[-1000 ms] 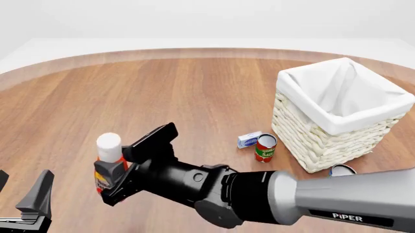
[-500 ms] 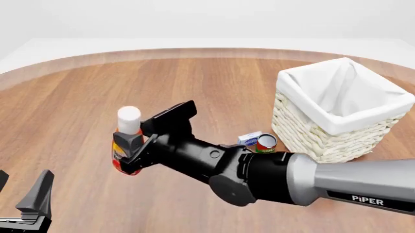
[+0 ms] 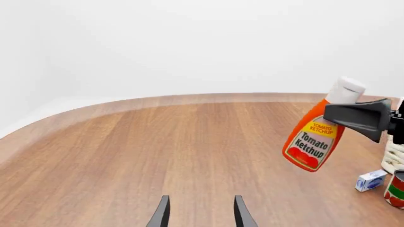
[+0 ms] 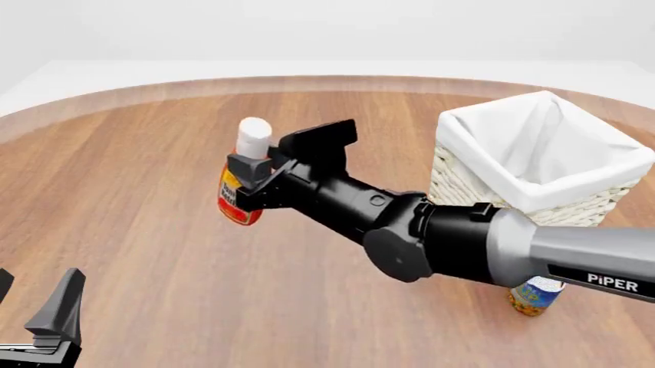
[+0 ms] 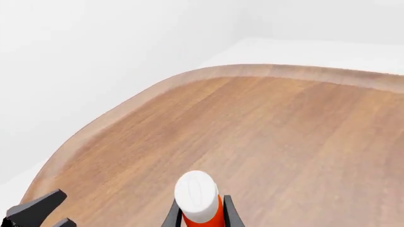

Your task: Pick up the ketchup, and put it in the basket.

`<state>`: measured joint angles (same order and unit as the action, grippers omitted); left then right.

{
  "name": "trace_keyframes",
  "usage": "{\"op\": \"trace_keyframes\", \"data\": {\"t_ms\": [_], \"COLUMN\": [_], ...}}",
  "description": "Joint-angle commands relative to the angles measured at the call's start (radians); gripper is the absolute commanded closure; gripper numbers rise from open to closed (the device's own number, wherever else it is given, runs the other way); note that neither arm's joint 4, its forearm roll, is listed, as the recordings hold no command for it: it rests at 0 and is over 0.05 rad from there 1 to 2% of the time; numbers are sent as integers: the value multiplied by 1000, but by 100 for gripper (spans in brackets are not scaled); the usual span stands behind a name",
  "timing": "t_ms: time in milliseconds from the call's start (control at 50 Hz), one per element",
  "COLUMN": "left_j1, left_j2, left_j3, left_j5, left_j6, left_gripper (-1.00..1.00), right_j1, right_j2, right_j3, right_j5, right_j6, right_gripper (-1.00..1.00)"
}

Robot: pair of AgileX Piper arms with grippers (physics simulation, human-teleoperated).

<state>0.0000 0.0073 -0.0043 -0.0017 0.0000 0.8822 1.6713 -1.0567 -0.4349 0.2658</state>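
Gripping ketchup (image 4: 242, 178) at shoulder w/ right gripper (image 4: 268, 178), jaws clenched on bottle; held clear above table (image 4: 153, 153), cap up, slightly tilted, left of basket (image 4: 532, 184) & well apart from it. Basket upright at table's right side, white cloth lining visible. Blue-yellow can (image 4: 534, 295) near basket's front, partly behind arm. Left gripper (image 3: 200, 215) low at near-left, fingers parted, holding nothing.

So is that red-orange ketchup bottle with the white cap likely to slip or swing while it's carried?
The red-orange ketchup bottle hangs tilted, pinched near its neck by the right gripper, so it may pivot. Its smooth sides probably slip easily.
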Motion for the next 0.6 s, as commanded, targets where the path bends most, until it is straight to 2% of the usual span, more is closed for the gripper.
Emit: {"op": "trace_keyframes", "data": {"t_ms": [20,200,420,600], "left_j1": [0,0,0,0], "left_j2": [0,0,0,0], "left_j3": [0,0,0,0], "left_j5": [0,0,0,0], "left_j6": [0,0,0,0], "left_gripper": [-100,-100,-100,-100], "right_j1": [-72,-128,-237,-318], "right_j2": [-26,-51,-87,-122], "right_j3": [-1,10,19,40], "right_j5": [-13,-23,-33,-49], "right_j6": [32,36,48,85], "right_gripper": [100,100,100,100]}}
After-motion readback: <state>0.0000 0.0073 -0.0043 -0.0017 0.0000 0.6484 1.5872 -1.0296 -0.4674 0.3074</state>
